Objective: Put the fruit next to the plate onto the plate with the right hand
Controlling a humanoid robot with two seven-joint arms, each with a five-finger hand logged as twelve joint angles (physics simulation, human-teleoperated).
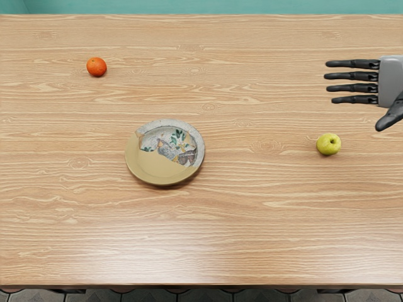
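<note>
Head view: right robot hand spread flat.

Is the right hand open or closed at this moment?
Open: the right hand has its fingers stretched out straight and holds nothing; the green apple lies apart on the table.

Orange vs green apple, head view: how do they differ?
Colour: the orange is orange-red, the green apple yellow-green. Place: the orange lies left of the plate, toward the far edge; the green apple lies right of it, close to the open right hand. Size: the green apple looks slightly bigger than the orange. Shared: both are round, rest on the table, off the plate, untouched.
</note>
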